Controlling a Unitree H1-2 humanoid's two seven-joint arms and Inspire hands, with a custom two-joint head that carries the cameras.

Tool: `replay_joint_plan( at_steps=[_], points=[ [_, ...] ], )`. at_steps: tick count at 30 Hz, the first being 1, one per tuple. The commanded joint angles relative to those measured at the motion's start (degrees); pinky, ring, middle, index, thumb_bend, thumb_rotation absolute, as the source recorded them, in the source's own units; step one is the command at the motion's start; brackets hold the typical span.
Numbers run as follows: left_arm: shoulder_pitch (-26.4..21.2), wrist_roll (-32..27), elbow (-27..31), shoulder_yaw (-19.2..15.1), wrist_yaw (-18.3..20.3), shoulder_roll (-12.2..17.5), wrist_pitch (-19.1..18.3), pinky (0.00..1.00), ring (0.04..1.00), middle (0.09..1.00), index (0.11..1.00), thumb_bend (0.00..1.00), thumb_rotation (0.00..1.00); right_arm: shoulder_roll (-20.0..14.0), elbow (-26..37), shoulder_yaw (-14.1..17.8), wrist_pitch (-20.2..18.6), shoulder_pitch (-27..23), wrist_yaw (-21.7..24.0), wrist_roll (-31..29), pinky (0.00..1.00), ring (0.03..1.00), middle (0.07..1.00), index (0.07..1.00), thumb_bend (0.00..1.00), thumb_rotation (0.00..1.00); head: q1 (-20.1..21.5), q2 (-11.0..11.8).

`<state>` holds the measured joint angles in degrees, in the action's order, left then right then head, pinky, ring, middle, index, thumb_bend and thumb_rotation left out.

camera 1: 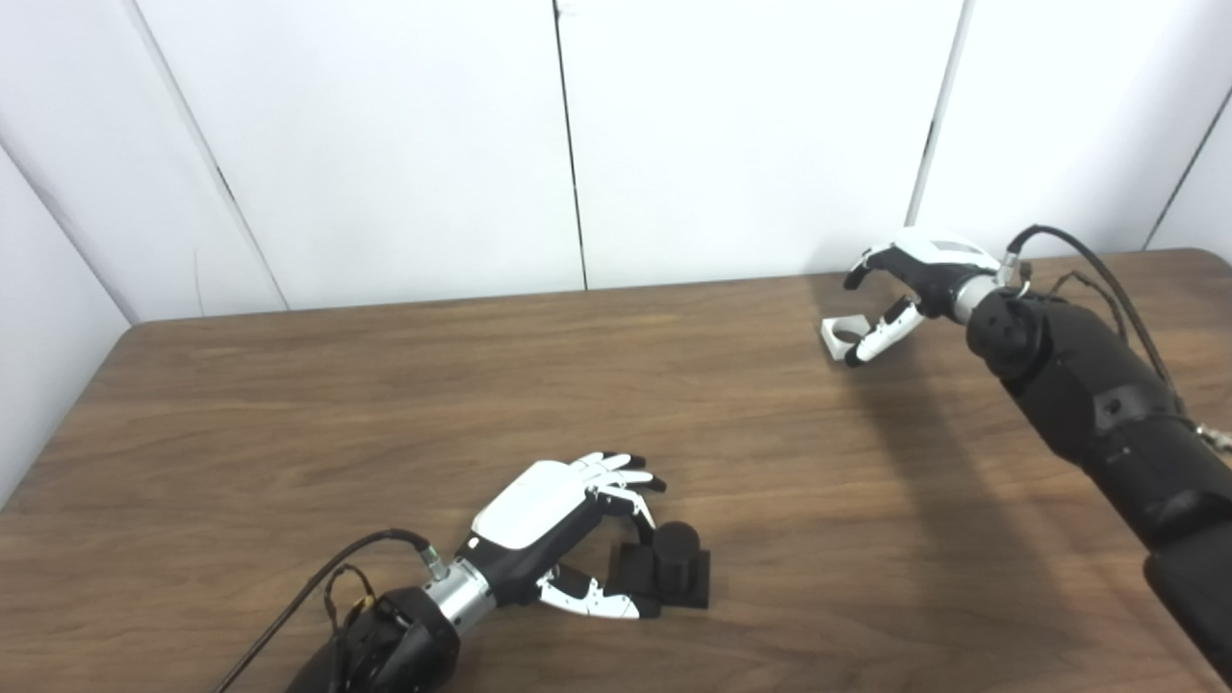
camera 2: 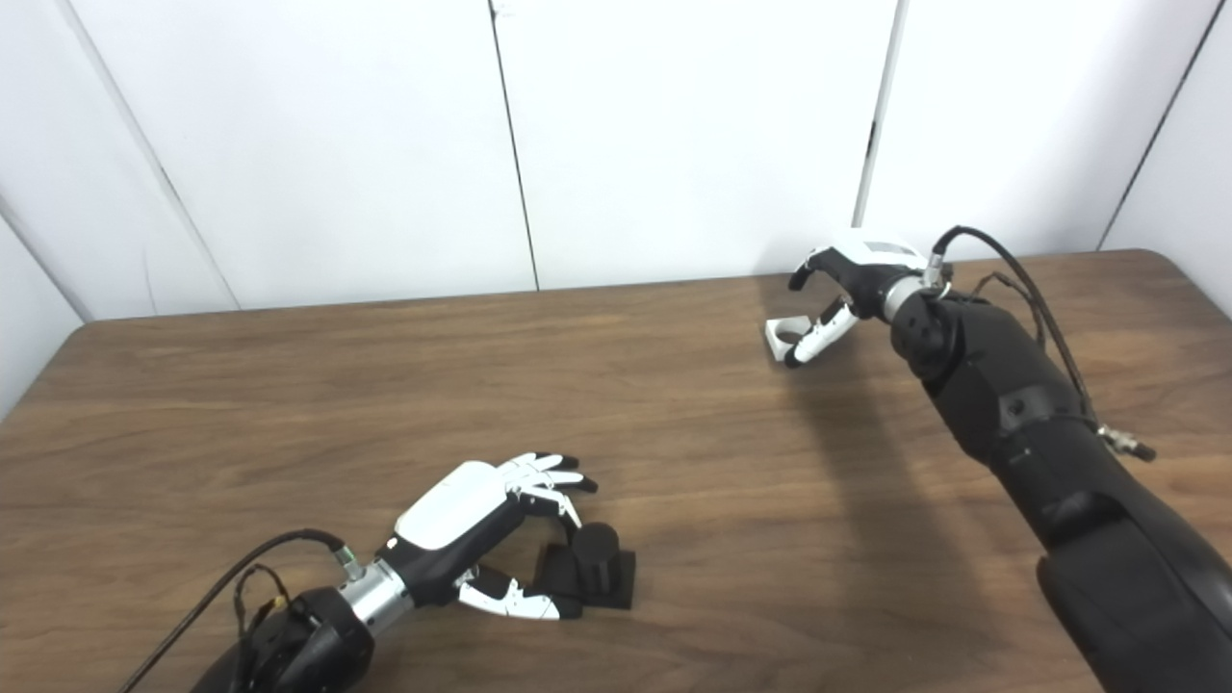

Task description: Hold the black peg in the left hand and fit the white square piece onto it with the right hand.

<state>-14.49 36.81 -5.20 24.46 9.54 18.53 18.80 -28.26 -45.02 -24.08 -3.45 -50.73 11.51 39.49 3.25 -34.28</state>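
Observation:
The black peg [camera 1: 678,551], a short cylinder on a square black base, stands on the table near the front middle. My left hand [camera 1: 553,515] is open right beside it on its left. The fingers curve above the peg and the thumb lies along the front of the base, without closing on it. The white square piece [camera 1: 838,337], with a round hole in it, lies on the table at the far right. My right hand [camera 1: 914,274] is open over it, with the thumb against its right side and the fingers arched above.
The wooden table [camera 1: 385,414] ends at a white panelled wall behind. Its left edge and its rounded far right corner are in view. Black cables run along both forearms.

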Motion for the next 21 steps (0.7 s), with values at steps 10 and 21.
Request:
replay_joint_plan(
  at_steps=[10,21],
  points=[
    [-0.81,1.56,-0.20,1.00,1.74,-0.58,-1.01,0.96,0.938,0.859,0.544,0.55,0.40,0.07,-0.19,-2.20,1.05,-4.70,1.04,1.52,0.93,0.991,0.933,0.751,0.91,0.32,-0.29,-0.04],
    [-0.77,1.67,-0.46,0.94,1.21,-0.73,-0.68,0.95,0.935,0.857,0.545,0.55,0.41,0.15,-1.34,-2.71,1.98,-4.87,0.96,1.63,0.93,0.989,0.927,0.686,0.86,0.30,-0.40,-0.16]
  ],
)
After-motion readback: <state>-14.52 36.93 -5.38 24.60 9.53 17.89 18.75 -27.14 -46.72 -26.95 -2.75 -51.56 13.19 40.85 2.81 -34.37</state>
